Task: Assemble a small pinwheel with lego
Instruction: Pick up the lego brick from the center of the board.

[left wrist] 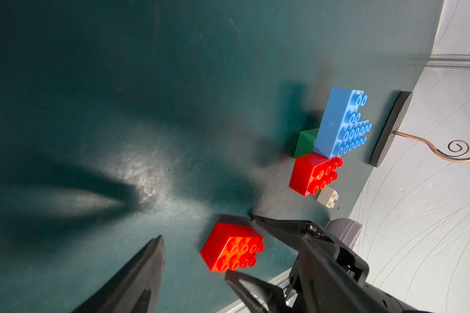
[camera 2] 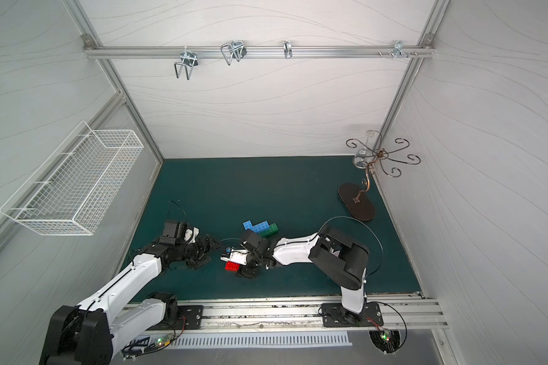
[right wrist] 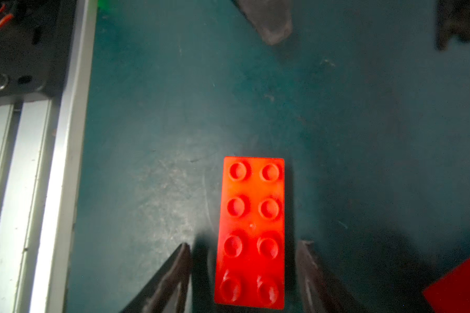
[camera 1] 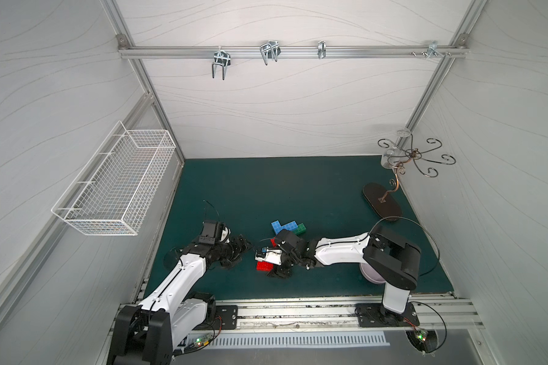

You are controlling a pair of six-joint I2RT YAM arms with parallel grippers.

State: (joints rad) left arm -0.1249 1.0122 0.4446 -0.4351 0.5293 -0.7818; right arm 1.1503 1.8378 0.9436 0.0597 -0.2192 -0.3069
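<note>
On the green mat, near its front edge, a red brick lies flat, studs up. The right gripper straddles its long sides, fingers apart with a thin gap on each side, so nothing is gripped. The left gripper faces it from the brick's other end, its two fingertips wide apart and empty.

Just behind, the other lego pieces are partly built up. A second red brick sits just beside two blue bricks set in a step, with a green brick under them and a white square by the red one. In both top views the right wrist covers that red brick and the white square. The right arm hides most of the lilac bowl. A hook stand sits towards the far right corner, well apart.
</note>
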